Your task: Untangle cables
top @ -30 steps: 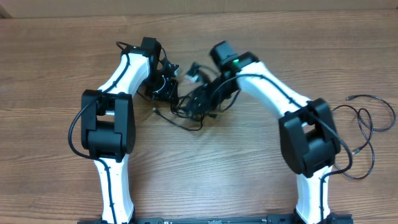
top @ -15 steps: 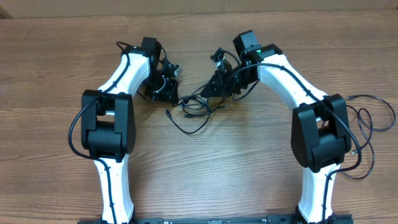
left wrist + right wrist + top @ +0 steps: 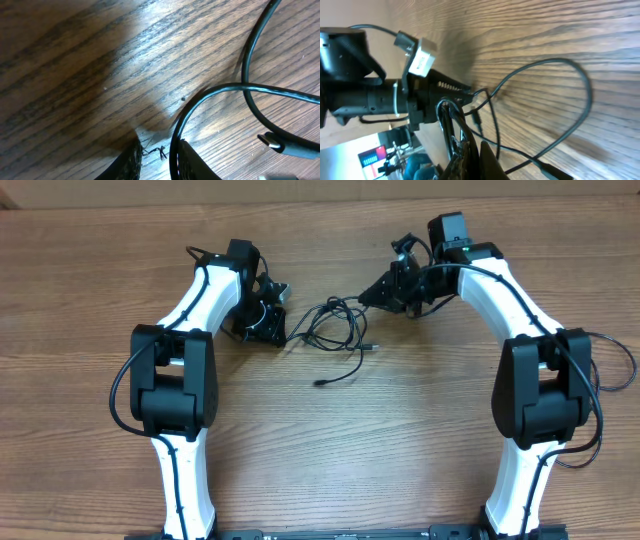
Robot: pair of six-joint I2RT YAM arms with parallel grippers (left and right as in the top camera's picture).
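The wooden desk (image 3: 330, 465) carries little apart from the two arms. At the far right a separate thin cord (image 3: 612, 368) lies in loose loops beside the right arm's elbow. It is partly hidden behind the elbow and lies well apart from everything else.

The cables (image 3: 335, 328) sit between the two tools as a small cluster of overlapping loops, toward the far side of the desk. One strand leads left to the left tool (image 3: 268, 322), which sits low at the desk surface. Another climbs rightward to the right tool (image 3: 392, 288). A plug (image 3: 371, 347) rests on the desk at the near-right edge of the loops. A longer tail curves toward the robot's base and stops at a free end (image 3: 319, 384).

In the left wrist view, the left tool is narrow. A strand drops between its fingers (image 3: 189, 161) and lies against one of them, with bare wood showing in the rest of the gap. I cannot tell whether the strand is pinched. A connector (image 3: 274, 143) lies flat on the desk just beside it.

In the right wrist view, the right tool is nearly closed and grips several strands, which loop up and out from it. The left arm (image 3: 365, 95) shows at the left of the view, across the loops.
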